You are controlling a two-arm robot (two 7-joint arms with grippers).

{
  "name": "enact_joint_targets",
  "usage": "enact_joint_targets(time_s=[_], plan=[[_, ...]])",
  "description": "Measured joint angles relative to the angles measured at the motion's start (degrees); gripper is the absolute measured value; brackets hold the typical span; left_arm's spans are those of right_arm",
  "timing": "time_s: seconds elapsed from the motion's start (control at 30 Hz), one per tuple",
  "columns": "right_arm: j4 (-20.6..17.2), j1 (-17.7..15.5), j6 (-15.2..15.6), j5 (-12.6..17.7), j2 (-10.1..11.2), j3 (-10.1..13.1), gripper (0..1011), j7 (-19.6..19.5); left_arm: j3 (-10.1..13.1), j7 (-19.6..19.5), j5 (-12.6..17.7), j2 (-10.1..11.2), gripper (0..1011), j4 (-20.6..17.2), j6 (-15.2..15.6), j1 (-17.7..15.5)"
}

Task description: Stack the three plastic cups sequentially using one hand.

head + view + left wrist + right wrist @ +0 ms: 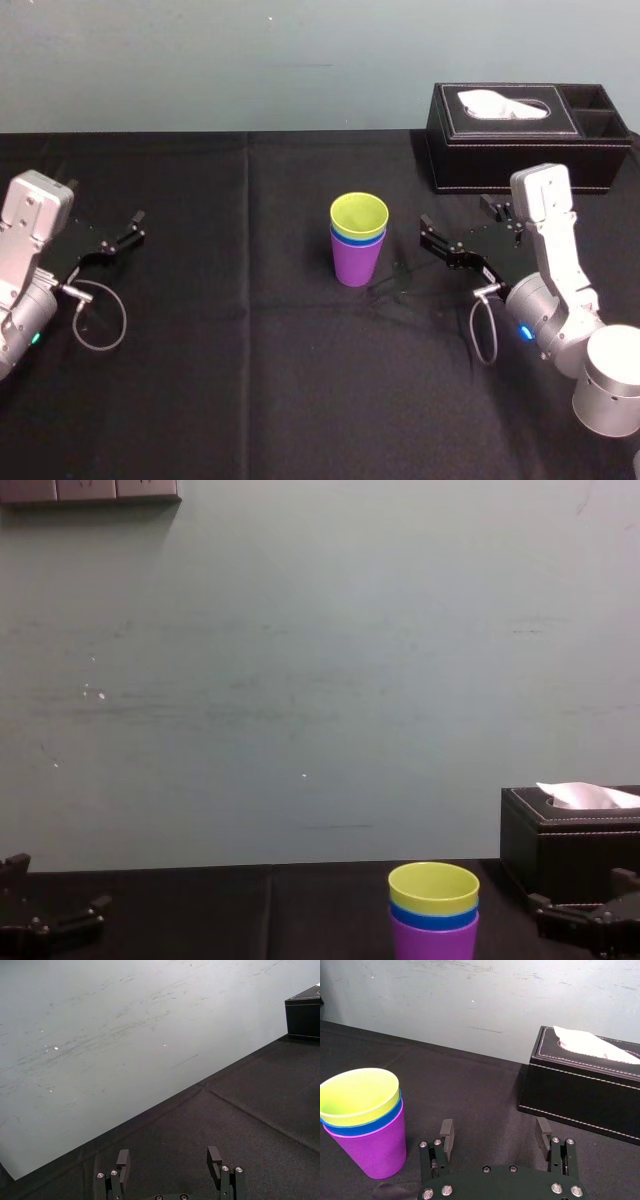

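Head view is showing the three plastic cups (358,240) standing nested upright centrally, near and left of the right gripper (455,235), which is hanging spread and empty, closer than the spread left gripper (105,215) far left.

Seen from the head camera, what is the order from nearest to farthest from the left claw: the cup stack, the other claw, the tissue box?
From the left gripper, at the table's left:
1. cup stack, mid-table.
2. right gripper, just past the cups on the right.
3. tissue box, back right corner.
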Motion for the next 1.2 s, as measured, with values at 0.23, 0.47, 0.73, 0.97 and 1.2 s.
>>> enact_joint_targets(time_s=[0.23, 0.47, 0.73, 0.97, 1.2], plan=[[0.0, 0.0, 0.0, 0.0, 0.0, 0.0, 1003, 0.0, 0.0, 0.0, 0.0, 0.0, 1011, 0.0, 0.0, 0.0], [0.0, 0.0, 0.0, 0.0, 0.0, 0.0, 1003, 0.0, 0.0, 0.0, 0.0, 0.0, 1011, 0.0, 0.0, 0.0], [0.0, 0.0, 0.0, 0.0, 0.0, 0.0, 1003, 0.0, 0.0, 0.0, 0.0, 0.0, 1011, 0.0, 0.0, 0.0], [0.0, 0.0, 0.0, 0.0, 0.0, 0.0, 1003, 0.0, 0.0, 0.0, 0.0, 0.0, 1011, 0.0, 0.0, 0.0], [0.0, 0.0, 0.0, 0.0, 0.0, 0.0, 1003, 0.0, 0.0, 0.0, 0.0, 0.0, 1011, 0.0, 0.0, 0.0]])
